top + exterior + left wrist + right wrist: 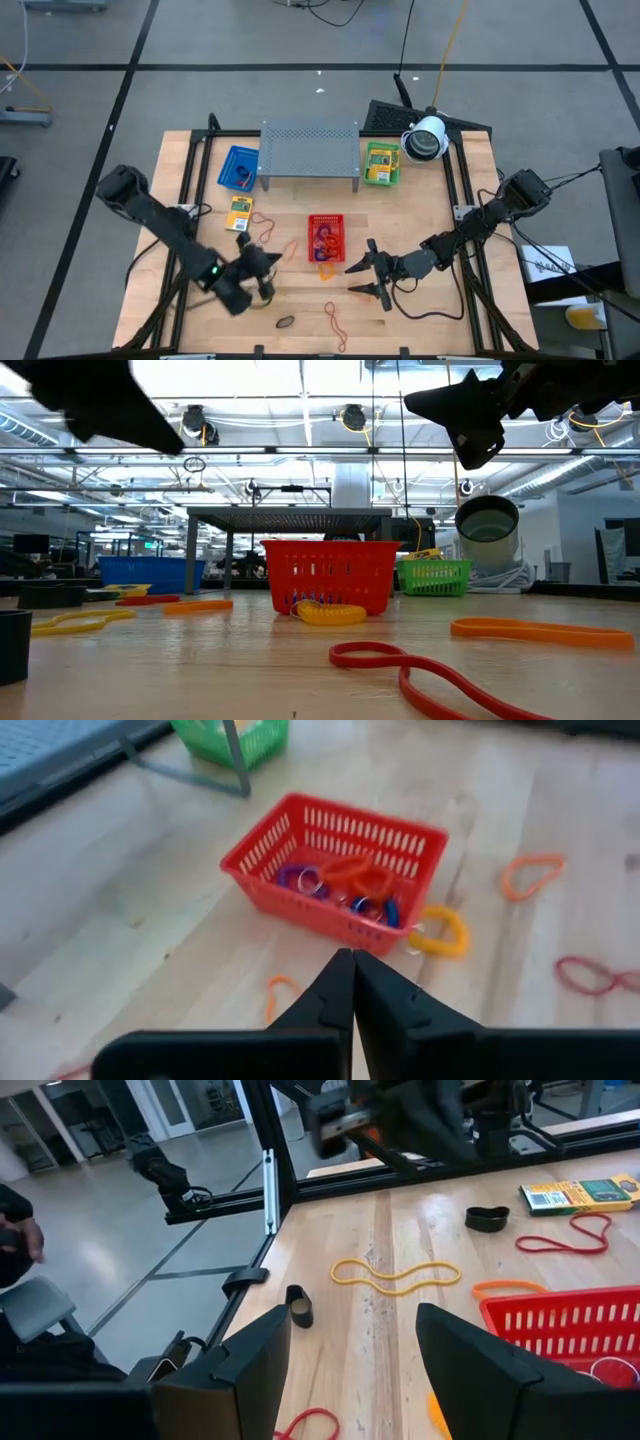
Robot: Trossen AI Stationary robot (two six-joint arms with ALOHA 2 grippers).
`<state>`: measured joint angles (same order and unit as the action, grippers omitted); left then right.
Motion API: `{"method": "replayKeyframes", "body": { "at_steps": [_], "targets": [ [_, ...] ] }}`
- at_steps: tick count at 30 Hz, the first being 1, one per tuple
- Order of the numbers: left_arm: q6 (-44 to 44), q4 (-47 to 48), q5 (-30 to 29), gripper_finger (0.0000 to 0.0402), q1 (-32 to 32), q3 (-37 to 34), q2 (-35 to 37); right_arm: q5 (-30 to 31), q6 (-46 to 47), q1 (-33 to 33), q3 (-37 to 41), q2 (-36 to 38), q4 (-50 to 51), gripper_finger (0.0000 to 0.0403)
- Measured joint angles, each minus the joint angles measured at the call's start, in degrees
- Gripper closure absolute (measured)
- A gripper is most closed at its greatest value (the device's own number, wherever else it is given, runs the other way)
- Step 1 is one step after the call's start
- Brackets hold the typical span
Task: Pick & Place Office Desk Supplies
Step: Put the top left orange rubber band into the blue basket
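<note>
Rubber bands lie loose on the wooden table: a yellow one [445, 932] against the red basket [327, 237], an orange one [530, 875], a red one [335, 320] and a black one [286, 322]. More bands lie inside the red basket [335, 860]. A yellow-and-green packet [241, 212] lies flat at the left. My left gripper [265, 262] hangs shut above the table, left of the red basket and pointing toward it, with nothing at its tips. My right gripper [368, 275] hovers open, right of the basket. My left gripper is empty. The wrist view shows only the shut fingertips [352, 965], with no loop pinched.
A grey perforated rack [310, 150] stands at the far middle, with a blue basket [238, 168] to its left and a green basket [381, 163] to its right. A white round device [427, 138] sits at the far right. Bare wood lies along the near edge.
</note>
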<state>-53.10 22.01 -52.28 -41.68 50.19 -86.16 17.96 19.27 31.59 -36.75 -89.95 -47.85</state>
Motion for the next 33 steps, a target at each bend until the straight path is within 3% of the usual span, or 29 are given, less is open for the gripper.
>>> {"method": "replayKeyframes", "body": {
  "at_steps": [6,11,18,26,33],
  "targets": [
    [-10.55,0.40,-7.69,0.0342,-5.84,0.00,-7.34,-0.02,-0.54,0.00,0.00,0.00,0.09,0.0196],
    [-17.54,0.02,-7.16,0.0265,-3.99,0.00,-12.21,-0.02,-0.87,0.00,0.00,0.00,-0.35,0.0196],
    [-17.77,-4.20,-0.52,0.0176,-0.11,0.00,-17.95,-0.02,-0.74,0.02,0.00,0.00,-1.01,0.0196],
    [-17.98,-8.21,4.70,0.0156,3.14,0.07,-24.09,0.00,0.22,0.39,0.00,0.02,-0.90,0.0196],
    [-17.47,-8.96,4.32,0.0156,4.50,0.17,-25.12,0.07,0.63,0.42,0.00,0.00,-0.29,0.0195]
  ]
}}
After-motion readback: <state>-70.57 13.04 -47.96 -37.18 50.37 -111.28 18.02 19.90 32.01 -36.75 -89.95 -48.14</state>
